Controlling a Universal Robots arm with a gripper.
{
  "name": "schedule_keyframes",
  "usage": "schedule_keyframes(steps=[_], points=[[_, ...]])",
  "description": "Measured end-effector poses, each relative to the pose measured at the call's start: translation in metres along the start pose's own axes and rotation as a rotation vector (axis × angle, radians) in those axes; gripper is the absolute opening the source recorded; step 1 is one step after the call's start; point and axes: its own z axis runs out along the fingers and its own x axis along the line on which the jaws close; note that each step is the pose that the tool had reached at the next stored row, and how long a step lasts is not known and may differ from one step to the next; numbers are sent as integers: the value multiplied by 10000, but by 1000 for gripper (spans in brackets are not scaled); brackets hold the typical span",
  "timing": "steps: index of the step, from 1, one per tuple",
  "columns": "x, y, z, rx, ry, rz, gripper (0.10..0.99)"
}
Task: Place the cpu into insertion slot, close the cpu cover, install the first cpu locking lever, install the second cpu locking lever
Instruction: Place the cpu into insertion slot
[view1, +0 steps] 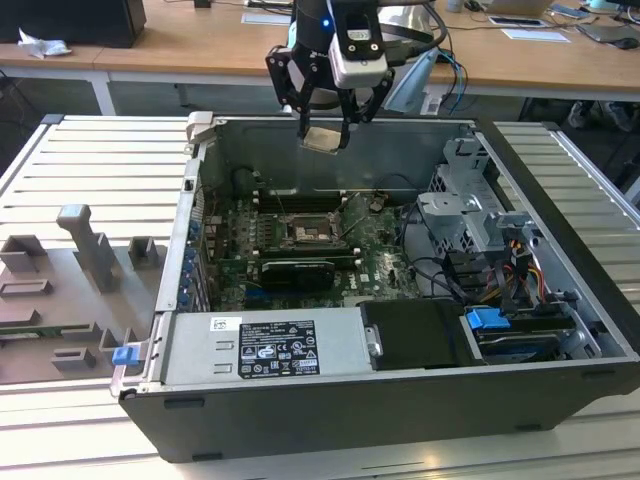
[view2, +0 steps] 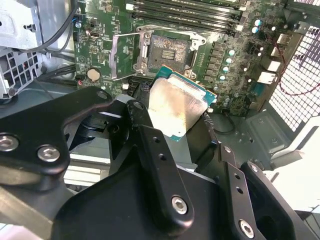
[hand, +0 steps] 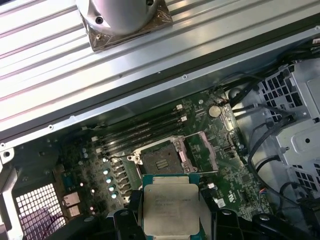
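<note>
My gripper (view1: 323, 133) hangs above the open computer case, shut on the cpu (view1: 322, 138), a thin square chip with a pale metallic top. Both wrist views show the cpu (view2: 176, 106) (hand: 170, 210) pinched at two opposite edges between the black fingers (view2: 142, 117). Well below it, on the green board, lies the insertion slot (view1: 304, 232) (view2: 168, 49) (hand: 159, 161), its dark centre uncovered. The cpu cover (view2: 124, 54) (hand: 201, 150), a silvery frame plate, is swung open to one side of the slot. The chip is high above the slot and touches nothing else.
Long memory slots (view1: 300, 200) flank the socket. A black card (view1: 297, 272) lies just in front of it, and a labelled power supply (view1: 265, 345) is nearer still. A drive cage (view1: 470, 215) and cables fill the exterior view's right. Grey fixtures (view1: 95, 245) stand outside the case on the left.
</note>
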Motion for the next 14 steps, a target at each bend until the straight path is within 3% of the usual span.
schedule_keyframes(steps=[14], points=[[0,0,1,-12,-68,789,541]])
